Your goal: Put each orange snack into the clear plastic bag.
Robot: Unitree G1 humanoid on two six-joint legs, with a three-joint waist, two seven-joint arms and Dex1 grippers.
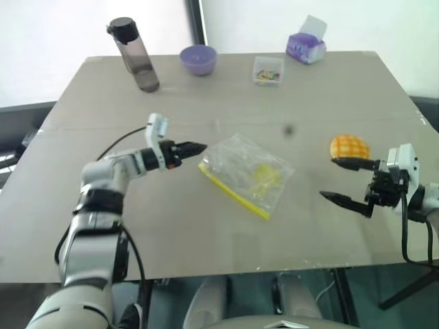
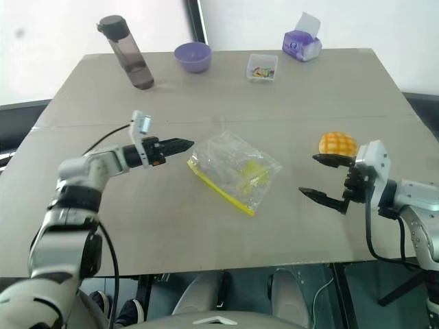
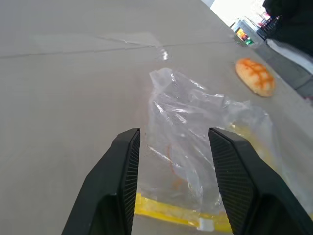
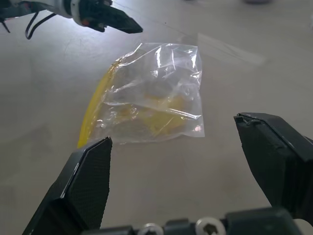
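A pale grey-beige bench (image 1: pixel 206 226) stands before a bright white wall. Along its far edge are a dark smoky water bottle (image 1: pixel 134 55), a purple bowl (image 1: pixel 198 59), a small clear box of colourful bits (image 1: pixel 267 70) and a purple tissue box (image 1: pixel 306 45).

Near the middle of the bench lies the clear plastic bag (image 1: pixel 247 173), flat and crinkled, with its yellow seal strip (image 1: pixel 233 192) along the edge nearest the robot and a pale yellow bit showing through the film. Well to the right of the bag, the orange snack (image 1: pixel 350 147) sits on the bench, a domed bun with a darker grid on top.

The left end effector (image 1: pixel 194 148) hovers just beside the bag's left corner, pointing at it; the left wrist view shows its two black fingers (image 3: pixel 117 191) spread apart over the seal strip, holding nothing. The right end effector (image 1: pixel 341 179) hangs just in front of the snack, its fingers (image 1: pixel 351 163) wide apart and empty, the upper one close under the bun, though I cannot tell whether it touches.
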